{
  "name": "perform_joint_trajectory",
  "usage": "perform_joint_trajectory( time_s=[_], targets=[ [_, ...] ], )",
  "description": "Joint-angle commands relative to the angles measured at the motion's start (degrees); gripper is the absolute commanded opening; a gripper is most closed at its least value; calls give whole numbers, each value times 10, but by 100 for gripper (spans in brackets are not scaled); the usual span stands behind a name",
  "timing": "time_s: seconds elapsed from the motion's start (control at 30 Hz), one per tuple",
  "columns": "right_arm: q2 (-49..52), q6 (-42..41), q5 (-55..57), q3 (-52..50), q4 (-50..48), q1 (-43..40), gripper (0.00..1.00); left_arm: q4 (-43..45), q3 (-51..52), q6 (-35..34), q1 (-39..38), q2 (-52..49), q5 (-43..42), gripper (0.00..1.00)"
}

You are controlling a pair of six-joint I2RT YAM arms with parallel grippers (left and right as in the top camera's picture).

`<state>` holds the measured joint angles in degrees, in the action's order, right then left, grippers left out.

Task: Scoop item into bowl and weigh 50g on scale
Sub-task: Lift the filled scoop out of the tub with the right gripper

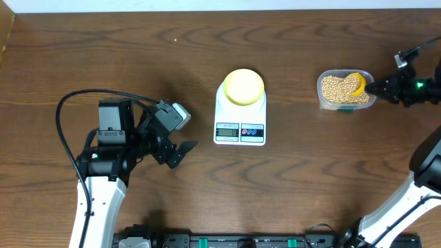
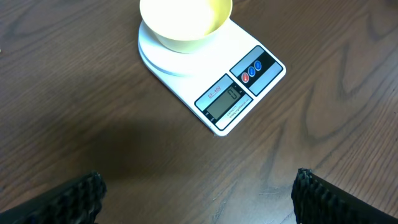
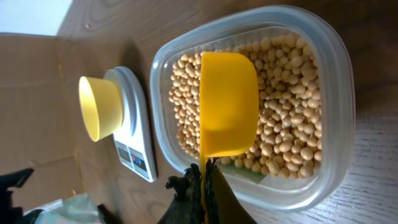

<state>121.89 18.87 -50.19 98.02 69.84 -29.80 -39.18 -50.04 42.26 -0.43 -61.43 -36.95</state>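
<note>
The pale yellow bowl (image 1: 244, 86) (image 2: 185, 22) (image 3: 99, 107) stands empty on the white scale (image 1: 240, 127) (image 2: 239, 93) (image 3: 134, 140) at the table's middle. Tan beans (image 1: 335, 88) (image 3: 289, 99) fill a clear plastic tub (image 1: 324, 100) (image 3: 329, 143) at the right. My right gripper (image 1: 377, 87) (image 3: 204, 180) is shut on the handle of a bright yellow scoop (image 1: 355, 83) (image 3: 227, 102), whose cup hangs over the beans inside the tub. My left gripper (image 1: 180, 153) (image 2: 198, 196) stands open over bare table left of the scale, with nothing between its fingers.
The table top is dark brown wood (image 1: 310, 186). Its pale far edge (image 1: 207, 5) runs along the top of the overhead view. Black arm bases and cables sit at the front edge (image 1: 227, 241).
</note>
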Motion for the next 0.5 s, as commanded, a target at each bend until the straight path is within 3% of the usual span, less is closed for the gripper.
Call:
perform_joint_trajectory(
  time_s=[0.0,0.47],
  targets=[
    [2,27,-43,-3,12,-15,1,-2,2,3,2,-3,2,97],
    [2,64,-100,-3,54,-56,1,-2,2,3,2,-3,2,98]
  ],
)
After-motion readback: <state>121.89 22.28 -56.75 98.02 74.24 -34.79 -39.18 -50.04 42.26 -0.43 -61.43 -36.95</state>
